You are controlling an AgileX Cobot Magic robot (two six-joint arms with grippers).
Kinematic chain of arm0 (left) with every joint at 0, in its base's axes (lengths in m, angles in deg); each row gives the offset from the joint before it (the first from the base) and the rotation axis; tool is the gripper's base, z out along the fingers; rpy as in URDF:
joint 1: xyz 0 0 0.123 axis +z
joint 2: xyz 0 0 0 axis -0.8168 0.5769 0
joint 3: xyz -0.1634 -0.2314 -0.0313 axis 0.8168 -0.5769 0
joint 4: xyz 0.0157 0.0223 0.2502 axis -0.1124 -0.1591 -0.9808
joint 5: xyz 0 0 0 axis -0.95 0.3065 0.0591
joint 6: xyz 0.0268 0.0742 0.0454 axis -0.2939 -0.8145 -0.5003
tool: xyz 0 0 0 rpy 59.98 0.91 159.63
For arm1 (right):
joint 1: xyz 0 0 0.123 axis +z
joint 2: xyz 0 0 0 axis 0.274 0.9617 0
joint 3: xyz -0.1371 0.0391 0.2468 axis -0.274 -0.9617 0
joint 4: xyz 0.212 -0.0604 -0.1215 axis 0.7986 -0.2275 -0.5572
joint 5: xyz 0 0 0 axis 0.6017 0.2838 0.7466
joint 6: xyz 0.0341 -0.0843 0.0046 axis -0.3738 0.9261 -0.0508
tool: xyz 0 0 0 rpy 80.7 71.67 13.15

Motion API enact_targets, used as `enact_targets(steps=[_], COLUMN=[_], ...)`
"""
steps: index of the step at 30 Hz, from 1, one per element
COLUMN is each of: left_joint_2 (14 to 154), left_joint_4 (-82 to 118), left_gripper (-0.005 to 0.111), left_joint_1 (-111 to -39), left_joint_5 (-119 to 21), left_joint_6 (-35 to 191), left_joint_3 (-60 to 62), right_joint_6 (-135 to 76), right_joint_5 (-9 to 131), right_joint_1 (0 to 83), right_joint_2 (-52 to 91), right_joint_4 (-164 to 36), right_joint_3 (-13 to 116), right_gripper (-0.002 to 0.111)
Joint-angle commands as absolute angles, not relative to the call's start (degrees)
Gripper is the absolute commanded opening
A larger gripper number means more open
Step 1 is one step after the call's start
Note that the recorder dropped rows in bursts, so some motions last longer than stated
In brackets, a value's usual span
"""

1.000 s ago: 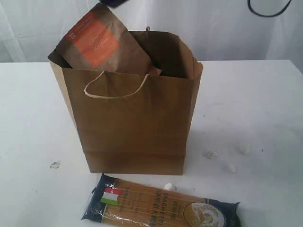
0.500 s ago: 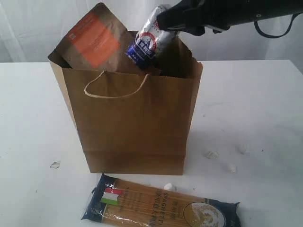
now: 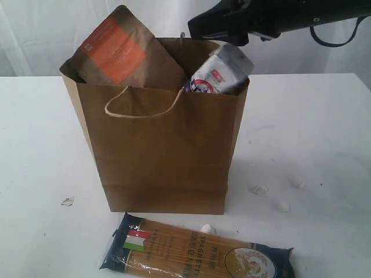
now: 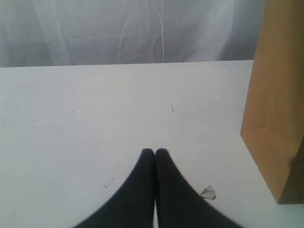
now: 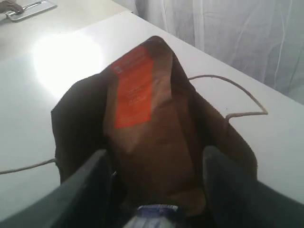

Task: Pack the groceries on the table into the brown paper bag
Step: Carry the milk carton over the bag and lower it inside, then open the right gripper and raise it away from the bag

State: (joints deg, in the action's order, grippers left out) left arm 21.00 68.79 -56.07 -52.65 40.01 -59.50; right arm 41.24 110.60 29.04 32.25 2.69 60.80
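The brown paper bag (image 3: 165, 150) stands upright on the white table (image 3: 307, 127). A brown pouch with an orange label (image 3: 119, 52) sticks out of its left side. A silvery can with a blue and red label (image 3: 219, 72) leans tilted in the bag's mouth at the right. Just above it hovers my right gripper (image 3: 215, 26), jaws apart and not touching the can. In the right wrist view my right gripper (image 5: 156, 154) straddles the can's top (image 5: 154, 213) over the pouch (image 5: 137, 95). A spaghetti packet (image 3: 197, 255) lies in front of the bag. My left gripper (image 4: 155, 151) is shut, high above the table beside the bag (image 4: 275, 109).
Small white crumbs (image 3: 258, 189) lie right of the bag, one more (image 3: 68, 201) to its left and another (image 3: 207, 229) by the spaghetti packet. A crumb (image 4: 207, 193) also shows beside my left fingers in the left wrist view. A white curtain hangs behind the table.
My right arm came in over the bag with the can and the jaws widened. The can has dropped from the gripper into the bag's mouth. The left gripper stayed shut.
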Motion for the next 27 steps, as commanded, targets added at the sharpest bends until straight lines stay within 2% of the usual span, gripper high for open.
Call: enact_targets(steps=[1,11,15,22,27], left_joint_2=[20.64,20.64,20.64,20.64,20.64], left_joint_4=[69.51,69.51,69.51,69.51,69.51], left_gripper=[0.000,0.000,0.000,0.000,0.000], left_joint_1=[-56.07,-56.07,-56.07,-56.07,-56.07], left_joint_5=[-52.49,-52.49,-52.49,-52.49,-52.49], left_joint_6=[40.09,40.09,40.09,40.09,40.09], left_joint_3=[-59.68,-59.68,-59.68,-59.68,-59.68], right_joint_6=[41.60,41.60,41.50,39.24,25.50], right_joint_5=[110.48,109.95,103.86,94.73,96.05], right_joint_1=[29.00,29.00,29.00,29.00,29.00], right_joint_2=[31.86,31.44,28.31,21.41,17.16], right_joint_4=[3.04,5.49,8.17,-5.80,-29.88], right_joint_3=[61.23,61.47,61.47,61.47,61.36], right_gripper=[0.054,0.054,0.054,0.036,0.022])
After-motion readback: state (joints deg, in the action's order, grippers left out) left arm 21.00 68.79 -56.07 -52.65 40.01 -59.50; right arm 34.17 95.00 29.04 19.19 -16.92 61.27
